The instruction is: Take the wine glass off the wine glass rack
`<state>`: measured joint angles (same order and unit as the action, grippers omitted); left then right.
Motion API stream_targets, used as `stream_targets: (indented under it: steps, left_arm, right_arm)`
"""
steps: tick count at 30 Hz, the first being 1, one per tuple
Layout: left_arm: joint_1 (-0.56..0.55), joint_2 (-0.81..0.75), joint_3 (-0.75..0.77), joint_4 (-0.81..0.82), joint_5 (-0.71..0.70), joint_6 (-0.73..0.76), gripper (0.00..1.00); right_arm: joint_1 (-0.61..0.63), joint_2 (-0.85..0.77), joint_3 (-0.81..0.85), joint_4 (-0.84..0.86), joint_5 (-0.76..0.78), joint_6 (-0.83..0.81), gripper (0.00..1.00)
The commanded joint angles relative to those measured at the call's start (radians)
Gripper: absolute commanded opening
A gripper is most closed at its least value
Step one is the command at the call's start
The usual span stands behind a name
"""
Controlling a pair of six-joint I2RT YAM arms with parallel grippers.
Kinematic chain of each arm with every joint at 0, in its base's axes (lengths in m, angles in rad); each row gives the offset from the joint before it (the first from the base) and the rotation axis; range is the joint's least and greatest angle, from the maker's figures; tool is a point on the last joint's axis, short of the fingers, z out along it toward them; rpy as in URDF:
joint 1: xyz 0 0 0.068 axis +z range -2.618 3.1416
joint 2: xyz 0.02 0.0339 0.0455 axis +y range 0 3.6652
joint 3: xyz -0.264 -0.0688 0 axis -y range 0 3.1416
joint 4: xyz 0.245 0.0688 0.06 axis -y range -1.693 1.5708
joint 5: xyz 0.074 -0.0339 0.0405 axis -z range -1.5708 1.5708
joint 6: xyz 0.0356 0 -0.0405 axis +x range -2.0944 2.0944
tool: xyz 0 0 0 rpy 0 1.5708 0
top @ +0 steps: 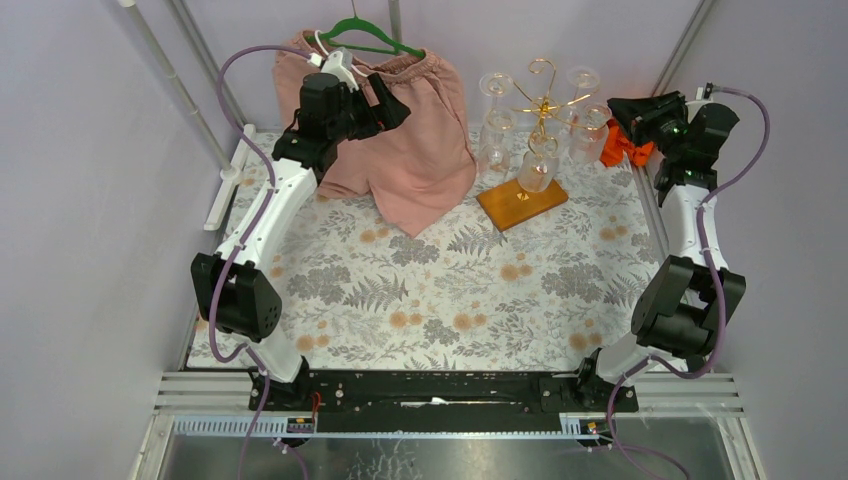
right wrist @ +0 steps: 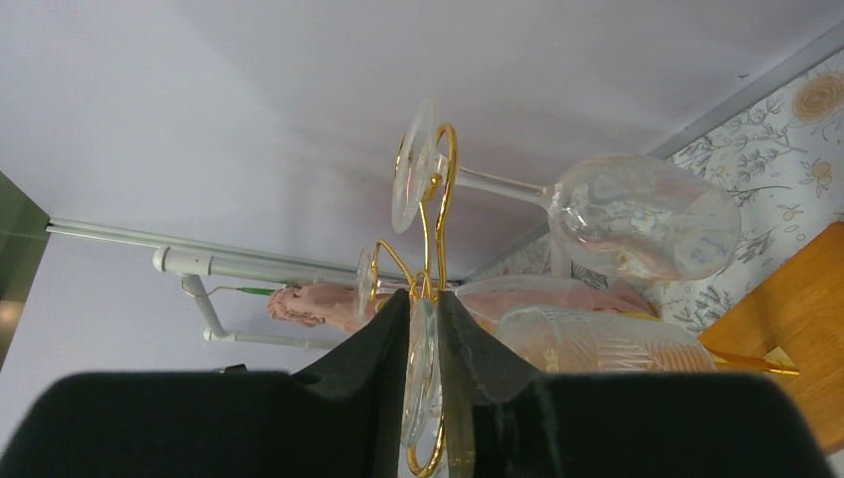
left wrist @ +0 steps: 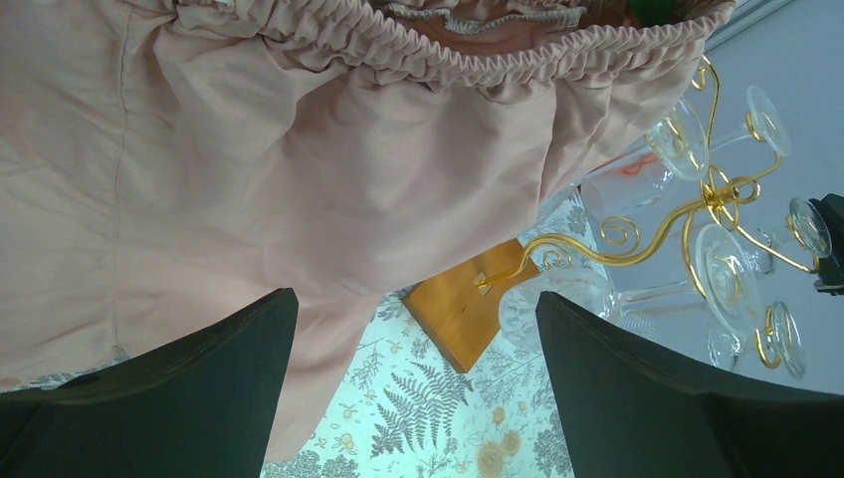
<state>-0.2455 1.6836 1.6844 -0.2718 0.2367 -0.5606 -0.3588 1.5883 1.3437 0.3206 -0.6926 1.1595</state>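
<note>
The wine glass rack (top: 545, 100) is gold wire on an orange-brown wooden base (top: 522, 202) at the back right. Several wine glasses hang upside down on it. My right gripper (top: 620, 108) is at the rack's right side. In the right wrist view it (right wrist: 423, 304) is slightly open around the foot disc of one wine glass (right wrist: 422, 368), which sits in a gold loop; that glass's ribbed bowl (right wrist: 597, 344) shows to the right. My left gripper (top: 393, 105) is open and empty in front of the pink shorts; in its wrist view (left wrist: 413, 296) the rack (left wrist: 697, 214) shows at right.
Pink shorts (top: 410, 140) hang from a green hanger (top: 370, 35) at the back centre and drape onto the floral tablecloth (top: 450, 290). An orange object (top: 625, 150) lies under the right gripper. Metal frame poles (top: 190, 90) stand at the back corners.
</note>
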Motion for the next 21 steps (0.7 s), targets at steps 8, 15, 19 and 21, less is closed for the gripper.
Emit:
stream_targets:
  steps: [8,15,19,21]
  left_arm:
    - [0.007,0.002,-0.011,0.057,0.021,-0.008,0.99]
    - [0.007,0.003,-0.016,0.056,0.021,-0.010,0.99]
    - [0.006,0.002,-0.018,0.057,0.019,-0.011,0.99]
    - [0.007,0.002,-0.019,0.057,0.023,-0.012,0.99]
  right_arm:
    - [0.003,-0.025,-0.008,0.061,-0.069,0.022,0.45]
    - [0.003,-0.025,-0.043,0.079,-0.074,0.031,0.36]
    - [0.003,-0.027,-0.060,0.083,-0.076,0.037,0.20]
    - [0.003,-0.032,-0.067,0.084,-0.069,0.038,0.12]
